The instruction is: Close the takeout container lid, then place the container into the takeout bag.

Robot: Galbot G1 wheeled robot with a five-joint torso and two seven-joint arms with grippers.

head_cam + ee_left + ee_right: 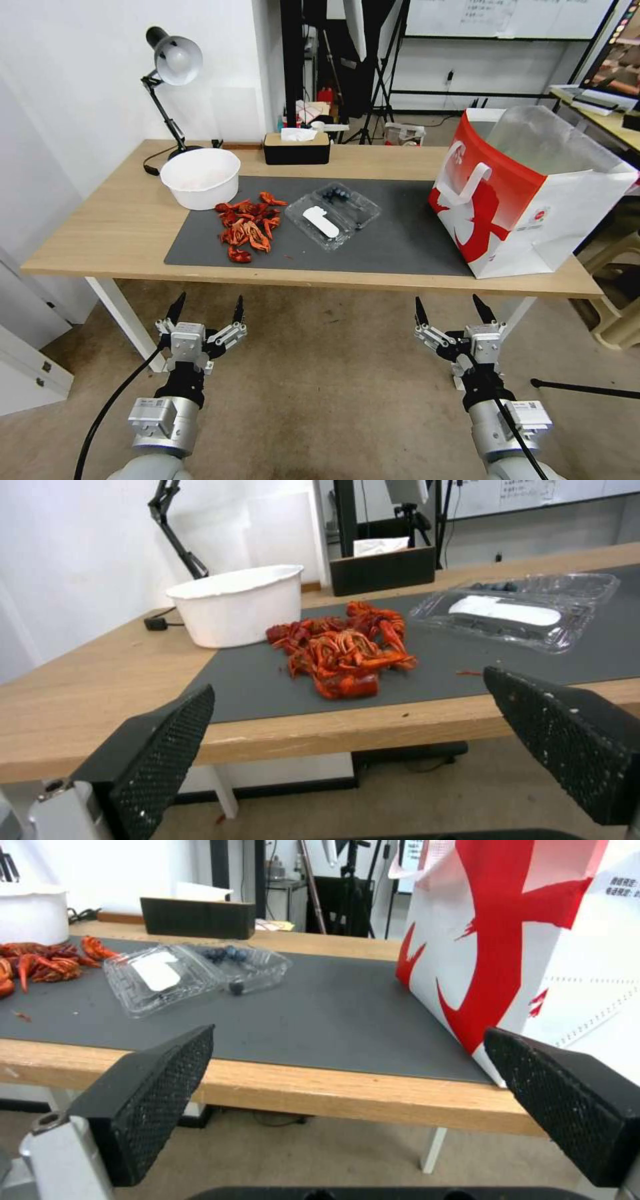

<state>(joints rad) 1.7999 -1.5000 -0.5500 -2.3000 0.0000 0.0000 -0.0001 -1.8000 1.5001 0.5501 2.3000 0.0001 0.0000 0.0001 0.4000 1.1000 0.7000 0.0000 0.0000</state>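
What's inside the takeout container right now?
The takeout container lies open on the dark mat. One half holds a white oblong piece, the other a few dark berry-like bits. Clear plastic hides nothing.

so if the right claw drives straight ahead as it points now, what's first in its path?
Probably the takeout bag: the open right claw sits above tabletop level, short of the mat and takeout bag. Depth is uncertain.

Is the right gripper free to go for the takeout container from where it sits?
Probably yes. The right gripper hangs open in front of the table edge, and the takeout container lies open on the mat with bare mat toward it; the takeout bag stands off to the side.
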